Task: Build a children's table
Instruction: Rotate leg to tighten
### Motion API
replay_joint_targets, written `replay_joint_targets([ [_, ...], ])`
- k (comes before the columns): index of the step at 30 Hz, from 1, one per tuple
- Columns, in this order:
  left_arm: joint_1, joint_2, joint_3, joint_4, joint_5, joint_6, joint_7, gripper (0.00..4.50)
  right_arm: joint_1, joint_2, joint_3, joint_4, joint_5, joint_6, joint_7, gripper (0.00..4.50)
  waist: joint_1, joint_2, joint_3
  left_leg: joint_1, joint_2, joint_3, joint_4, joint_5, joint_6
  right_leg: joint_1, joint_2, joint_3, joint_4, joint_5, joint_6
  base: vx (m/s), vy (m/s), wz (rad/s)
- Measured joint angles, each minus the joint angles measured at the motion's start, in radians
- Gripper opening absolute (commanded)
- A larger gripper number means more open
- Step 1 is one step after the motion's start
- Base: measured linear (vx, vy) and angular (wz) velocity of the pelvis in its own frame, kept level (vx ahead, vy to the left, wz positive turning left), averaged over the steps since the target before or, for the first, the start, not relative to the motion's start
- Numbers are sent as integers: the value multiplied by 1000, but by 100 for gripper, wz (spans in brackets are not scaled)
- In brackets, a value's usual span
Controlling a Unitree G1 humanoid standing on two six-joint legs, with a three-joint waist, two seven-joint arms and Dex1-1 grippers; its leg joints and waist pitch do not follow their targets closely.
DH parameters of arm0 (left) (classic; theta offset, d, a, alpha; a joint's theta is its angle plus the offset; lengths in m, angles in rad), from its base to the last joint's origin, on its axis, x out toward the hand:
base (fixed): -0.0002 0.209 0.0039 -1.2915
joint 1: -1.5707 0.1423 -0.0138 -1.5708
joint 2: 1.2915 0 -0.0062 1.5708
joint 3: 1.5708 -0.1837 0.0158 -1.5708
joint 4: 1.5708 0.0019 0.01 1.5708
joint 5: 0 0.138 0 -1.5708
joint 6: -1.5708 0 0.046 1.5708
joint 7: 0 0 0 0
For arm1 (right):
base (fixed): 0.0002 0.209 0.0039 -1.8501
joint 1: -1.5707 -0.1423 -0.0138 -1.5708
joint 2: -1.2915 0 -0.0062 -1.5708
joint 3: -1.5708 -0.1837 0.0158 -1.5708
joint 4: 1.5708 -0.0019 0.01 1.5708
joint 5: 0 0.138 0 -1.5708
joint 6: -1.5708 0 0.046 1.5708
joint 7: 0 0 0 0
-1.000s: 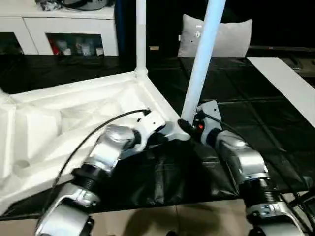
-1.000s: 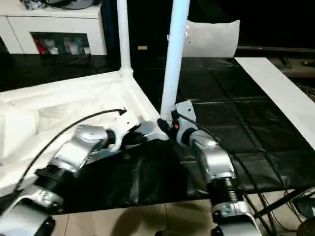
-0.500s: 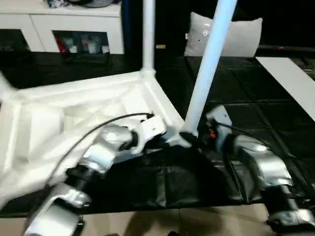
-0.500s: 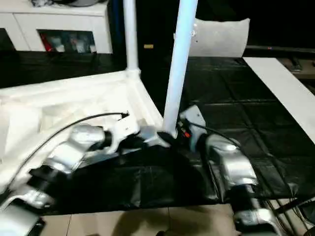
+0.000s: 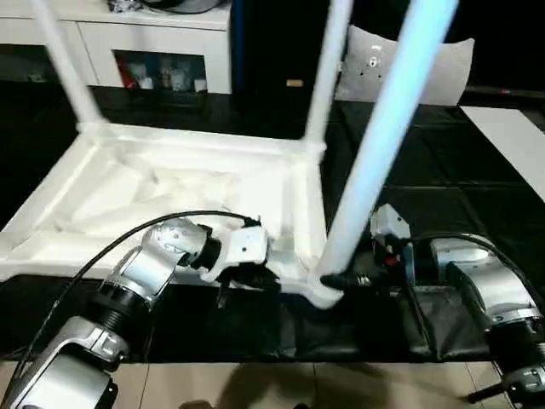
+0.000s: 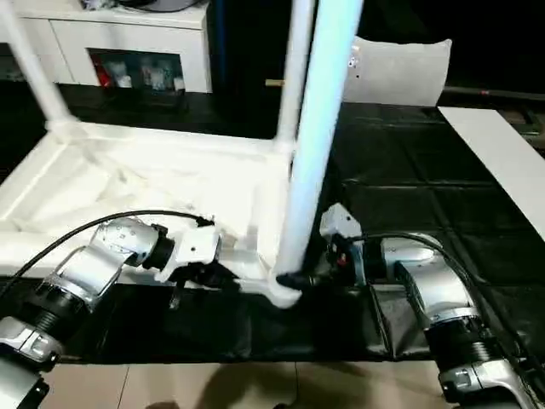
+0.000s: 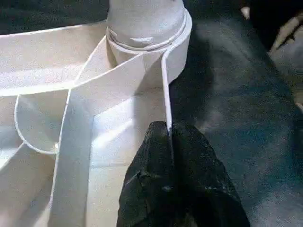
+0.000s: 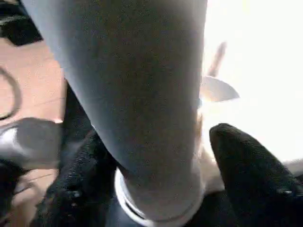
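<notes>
because the children's table (image 5: 196, 183) lies upside down on the black mat (image 5: 426, 315), its sockets face up for legs. nearest, the left gripper (image 7: 168, 142) pinches the tabletop's thin side wall, likely steadying it. at about three o'clock from it, the right gripper (image 8: 156, 189) straddles the base of the near leg (image 5: 375, 153), fingers spread either side, probably seating it. beyond stand two further legs, then the white cabinet (image 5: 128, 43) at eleven o'clock.

A black creased mat (image 5: 443, 204) covers the worktop; the upturned children's table (image 5: 187, 183) lies directly on the mat; a grey cushion (image 5: 409, 68) sits beyond the table.
</notes>
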Motion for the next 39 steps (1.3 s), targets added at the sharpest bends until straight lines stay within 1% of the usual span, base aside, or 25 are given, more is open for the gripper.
replay_joint_targets([
  [1, -1, 2, -3, 1, -1, -5, -6, 0, 0, 0, 5, -1, 10, 6, 10, 300, 2, 0, 0, 0, 0, 0, 0, 0, 0, 0, 0, 0, 0, 0, 0, 0, 0, 0],
  [2, -2, 3, -5, 1, -3, -8, -12, 0, 0, 0, 8, -1, 18, 12, 19, 279, 3, 0, 0, 1, 0, 0, 0, 0, 0, 0, 0, 0, 0, 0, 0, 0, 0, 0],
  [3, -4, 3, -7, 4, -5, -14, -18, 0, 1, 0, 12, -5, 28, 25, 33, 273, 5, 0, 0, 0, 0, 0, 0, 0, 0, 0, 0, 0, 0, 0, 0, 0, 0, 0],
  [7, -5, -3, -7, 11, -7, -24, -21, 0, 3, -3, 14, -19, 32, 38, 49, 256, 7, 0, 0, 0, 0, 0, 0, 0, 0, 0, 0, 0, 0, 0, 0, 0, 0, 0],
  [8, -5, -5, -7, 13, -8, -26, -21, 0, 3, -6, 14, -19, 33, 41, 54, 232, 8, 0, 0, 0, 0, 0, 0, 0, 0, 0, 0, 0, 0, 0, 0, 0, 0, 0],
  [13, -7, -12, 0, 22, -19, -20, -25, 0, 5, -15, 15, -29, 33, 55, 55, 213, 13, 0, 0, 0, 0, 0, 0, 0, 0, 0, 0, 0, 0, 0, 1, 0, 0, 0],
  [16, -7, -25, 9, 20, -32, 33, -13, 0, 11, -10, 8, -39, 38, 74, 29, 211, 13, 0, 0, 0, 0, 0, 0, 0, 0, 1, 0, 0, 0, 0, 1, 0, 0, 0],
  [18, -2, -32, 35, 15, -32, 100, 23, 0, 11, 27, -17, -39, 33, 95, -39, 209, 6, 0, 0, 1, 0, 0, 0, -1, -4, 2, 0, 0, 1, 0, 1, 0, 0, 0],
  [20, 0, -38, 63, 12, -26, 166, 82, 0, 7, 76, -43, -36, 15, 110, -154, 206, -7, 0, 0, 2, 0, 0, 0, 0, -8, 2, 0, 0, 1, 0, 1, 0, 0, 0],
  [22, -1, -56, 86, 8, -14, 231, 151, 0, -8, 133, -67, -22, -8, 138, -273, 202, -28, 0, 0, 3, 0, 0, 1, 2, -10, 2, 0, -1, 1, 0, 1, 0, 0, 0],
  [23, -1, -82, 102, 6, -2, 274, 202, 0, -20, 166, -87, -12, -23, 154, -359, 201, -43, 0, 0, 2, 0, 0, 2, 2, -10, 2, 0, -1, -1, 0, 1, 0, 0, 0],
  [24, -2, -102, 111, 3, 5, 305, 245, 0, -32, 189, -100, -1, -33, 168, -420, 200, -54, 0, 0, 2, 0, 0, 2, 2, -10, 2, 0, -1, -1, 0, 1, 0, 0, 0],
  [25, -3, -126, 119, 3, 12, 333, 292, 0, -44, 220, -118, 8, -49, 180, -491, 199, -64, -1, 0, 2, 0, 0, 3, 2, -10, 2, 0, -1, -1, 0, 1, 0, 0, 0],
  [26, -5, -147, 123, -1, 15, 360, 334, 0, -52, 241, -132, 12, -58, 190, -561, 199, -70, -1, 0, 2, 0, 1, 3, 2, -9, 1, 0, -1, -2, 0, 1, 0, 0, 0],
  [28, -7, -182, 131, -2, 30, 395, 407, 0, -83, 293, -148, 39, -83, 204, -678, 198, -80, -1, 0, 2, 0, 0, 3, 2, -9, 1, 0, -1, -1, 0, 1, 0, 0, 0],
  [29, -11, -200, 138, -2, 43, 412, 451, 0, -103, 325, -157, 56, -97, 209, -754, 198, -82, -1, -1, 2, 0, 0, 2, 2, -10, 1, 0, -1, 0, 0, 1, 0, 0, 0],
  [31, -15, -227, 151, -1, 53, 439, 513, 0, -130, 377, -179, 89, -107, 208, -858, 198, -83, -1, -1, 2, 1, -1, 1, 2, -10, 0, 1, -1, 1, 0, 0, 0, 0, 0],
  [32, -17, -239, 154, -1, 56, 451, 537, 0, -136, 388, -184, 98, -110, 200, -891, 198, -82, -1, -1, 1, 1, -1, 0, 2, -10, 0, 1, -2, 0, 0, 0, 0, 0, 0],
  [33, -19, -246, 158, -1, 56, 457, 548, 0, -138, 390, -185, 102, -112, 192, -902, 252, -81, -1, -1, 1, 0, -1, 0, 1, -8, 0, 1, -1, 0, 0, 0, 0, 0, 0],
  [34, -21, -252, 161, -2, 56, 464, 555, 0, -137, 392, -189, 104, -112, 183, -904, 265, -79, -1, -1, 1, 0, -1, 0, 1, -7, 0, 1, -1, 0, 1, 0, 0, 0, 0],
  [35, -23, -256, 160, -4, 56, 469, 557, 0, -137, 396, -192, 113, -112, 176, -902, 265, -77, -1, -1, 0, 0, -1, 0, 0, -6, 0, 0, -1, 0, 1, 0, 0, 0, 0],
  [36, -23, -259, 158, -6, 57, 470, 557, 0, -133, 396, -195, 113, -112, 172, -900, 286, -74, 0, -1, -1, 0, -1, 0, 0, -4, 0, 0, -1, 0, 1, 0, 0, 0, 0],
  [37, -23, -259, 156, -9, 57, 470, 557, 0, -130, 396, -198, 112, -111, 166, -892, 286, -71, 0, -1, -1, 0, 0, 0, 1, -1, 0, 0, -1, 0, 0, 0, 0, 0, 0],
  [39, -22, -255, 142, -18, 57, 465, 546, 0, -108, 376, -201, 96, -101, 151, -848, 309, -64, 0, -1, -1, 0, 0, -1, 0, 0, -1, 0, -1, 0, 1, -1, 0, 0, 0],
])
